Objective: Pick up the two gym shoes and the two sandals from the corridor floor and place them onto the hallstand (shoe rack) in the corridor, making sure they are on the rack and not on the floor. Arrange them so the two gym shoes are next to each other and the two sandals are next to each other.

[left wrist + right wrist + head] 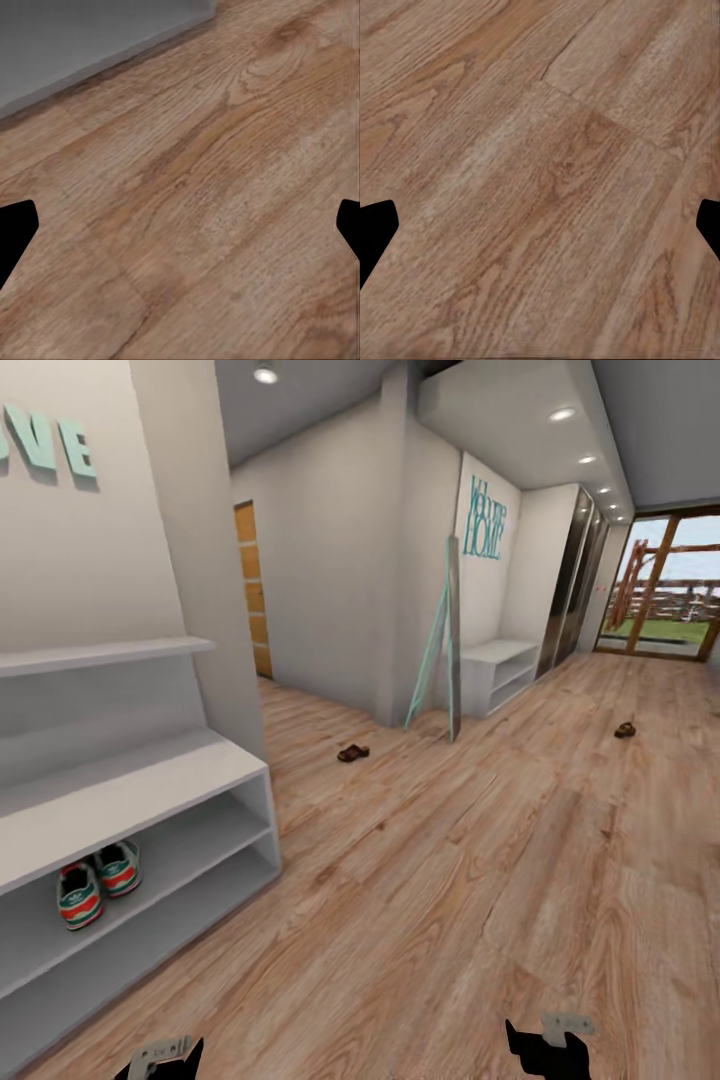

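Shoes [98,882]: we are seeing both sitting side by side on the rack [150,830] shelf, lower left.
Sandals: we are seeing one [352,753] lying mid-floor [480,860], another [625,730] at right.
Tools: left [180,225] and right [540,225] are hanging spread, holding nothing.

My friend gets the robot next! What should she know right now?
Left gripper: open, empty, over the floor.
Right gripper: open, empty, over the floor.
Done: both gym shoes sit side by side on a lower shelf of the shoe rack.
Left: two sandals lie on the floor, far apart. One sandal is beyond the rack's end; the other sandal is farther down the corridor to the right. Fetch both and set them together on the rack.
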Robot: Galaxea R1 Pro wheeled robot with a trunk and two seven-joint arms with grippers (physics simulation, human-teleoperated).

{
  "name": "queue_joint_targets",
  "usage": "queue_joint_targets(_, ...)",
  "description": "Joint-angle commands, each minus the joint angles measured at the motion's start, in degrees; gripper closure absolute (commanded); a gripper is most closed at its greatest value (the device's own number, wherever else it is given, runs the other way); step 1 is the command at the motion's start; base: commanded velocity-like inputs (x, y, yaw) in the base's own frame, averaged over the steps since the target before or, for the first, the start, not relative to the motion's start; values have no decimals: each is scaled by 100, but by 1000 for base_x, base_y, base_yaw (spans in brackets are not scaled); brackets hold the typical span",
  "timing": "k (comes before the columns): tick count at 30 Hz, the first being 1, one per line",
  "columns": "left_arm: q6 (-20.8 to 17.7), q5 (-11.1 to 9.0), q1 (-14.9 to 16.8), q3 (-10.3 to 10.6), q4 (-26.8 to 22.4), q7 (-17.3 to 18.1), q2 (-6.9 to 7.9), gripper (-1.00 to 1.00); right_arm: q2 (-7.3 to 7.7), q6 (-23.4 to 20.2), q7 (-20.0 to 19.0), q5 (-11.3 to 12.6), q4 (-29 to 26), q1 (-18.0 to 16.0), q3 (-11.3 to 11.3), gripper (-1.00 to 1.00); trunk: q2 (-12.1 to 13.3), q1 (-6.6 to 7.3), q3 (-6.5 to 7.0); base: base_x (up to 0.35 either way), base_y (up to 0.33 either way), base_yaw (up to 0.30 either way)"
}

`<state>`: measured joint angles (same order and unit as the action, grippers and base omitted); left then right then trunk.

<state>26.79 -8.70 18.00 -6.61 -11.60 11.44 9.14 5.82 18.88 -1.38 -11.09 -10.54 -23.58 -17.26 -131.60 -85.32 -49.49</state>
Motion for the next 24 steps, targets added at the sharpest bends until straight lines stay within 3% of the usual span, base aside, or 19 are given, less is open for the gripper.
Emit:
queue_joint_targets(1, 2, -53, 2, -24, 3, 60, 0, -100, -2, 23, -15, -51, 8, -6, -49, -100, -2, 1, -9, 0, 0, -271)
queue_joint_targets(14, -1, -53, 2, -24, 0, 60, 0, -100, -2, 23, -14, -51, 8, -6, -49, -100, -2, 1, -47, 19, 0, -271)
queue_joint_targets(24, 7, -61, 2, -24, 8, 52, 0, -100, -2, 24, -18, -51, 8, -6, -49, -100, -2, 1, -77, 250, 0, -271)
